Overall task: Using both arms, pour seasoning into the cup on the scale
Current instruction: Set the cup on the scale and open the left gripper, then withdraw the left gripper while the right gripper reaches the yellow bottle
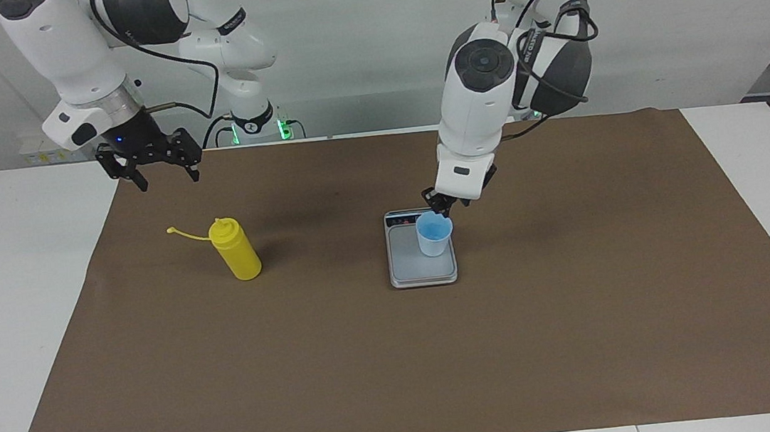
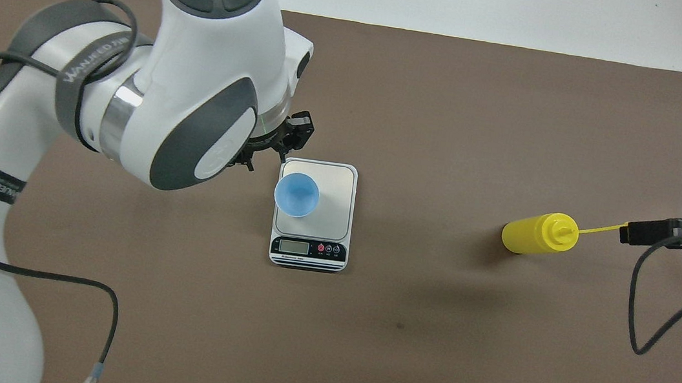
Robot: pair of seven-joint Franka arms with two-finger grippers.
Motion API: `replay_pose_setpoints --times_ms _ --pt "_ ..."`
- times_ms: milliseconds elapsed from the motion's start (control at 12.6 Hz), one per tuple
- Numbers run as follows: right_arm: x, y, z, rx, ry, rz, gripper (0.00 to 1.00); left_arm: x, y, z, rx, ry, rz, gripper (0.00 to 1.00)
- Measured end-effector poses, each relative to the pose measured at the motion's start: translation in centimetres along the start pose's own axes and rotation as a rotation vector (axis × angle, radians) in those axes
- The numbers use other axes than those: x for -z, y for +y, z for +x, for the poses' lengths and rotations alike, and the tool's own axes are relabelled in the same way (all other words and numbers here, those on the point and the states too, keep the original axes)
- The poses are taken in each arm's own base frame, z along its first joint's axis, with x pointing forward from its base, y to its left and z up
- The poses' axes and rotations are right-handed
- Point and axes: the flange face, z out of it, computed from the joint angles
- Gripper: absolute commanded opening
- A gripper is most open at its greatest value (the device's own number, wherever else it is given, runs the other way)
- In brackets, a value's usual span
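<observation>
The small light-blue plastic cup (image 1: 434, 234) is already on the flat silver-grey scale (image 1: 404, 265) mid-surface, with the left gripper (image 1: 440, 204) well above it, but the yellow plastic squeeze bottle (image 1: 237, 249) stands untouched below the open right gripper (image 1: 165, 175), so no pouring yet.

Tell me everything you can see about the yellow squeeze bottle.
The yellow squeeze bottle looks like soft plastic: a cylinder with a conical nozzle and a thin cap strap trailing sideways from the tip. It stands upright on the brown mat, toward the right arm's end of the table, apart from the scale. Nothing touches it; the right pincer hangs above the mat nearby.
</observation>
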Motion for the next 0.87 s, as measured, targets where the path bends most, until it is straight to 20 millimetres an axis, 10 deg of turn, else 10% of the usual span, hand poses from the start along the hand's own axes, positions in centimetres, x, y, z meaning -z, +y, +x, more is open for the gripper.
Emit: replay_pose_setpoints --times_ms 554,870 --pt "-6.4 6.0 -6.1 0.248 0.169 0.096 1.00 4.5 -17.0 9.3 -0.349 -0.048 -0.021 0.48" --pt "-9.9 7.7 -7.6 0.341 0.303 0.178 1.00 3.8 -25.4 12.6 -0.469 -0.065 -0.044 0.51"
